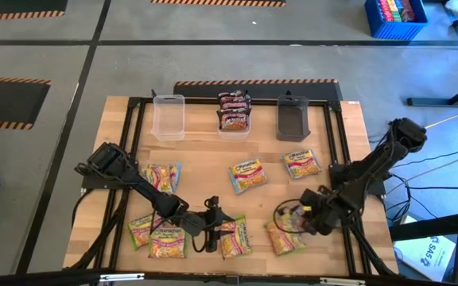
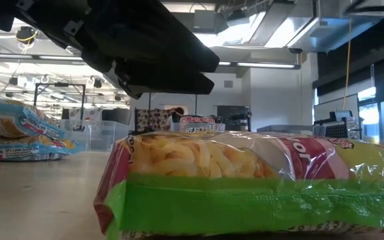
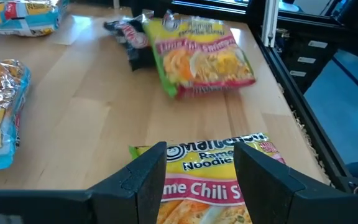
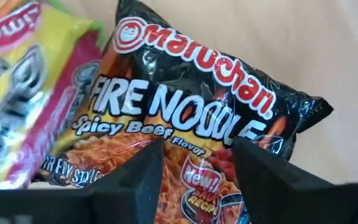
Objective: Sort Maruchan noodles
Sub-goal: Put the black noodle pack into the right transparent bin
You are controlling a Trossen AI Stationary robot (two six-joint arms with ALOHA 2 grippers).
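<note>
My left gripper is open near the table's near edge. Its fingers stand just above a yellow-green Maruchan packet that lies flat. The low view shows a gap between that packet and the gripper above it. My right gripper is closed on a black-and-red Fire Noodle packet. This packet is being moved, partly over another yellow-green packet.
Along the far edge stand a clear tub, a clear tub holding dark packets, and a dark grey tub. Yellow-orange, blue-edged packets lie mid-table. More yellow-green packets lie near the near edge.
</note>
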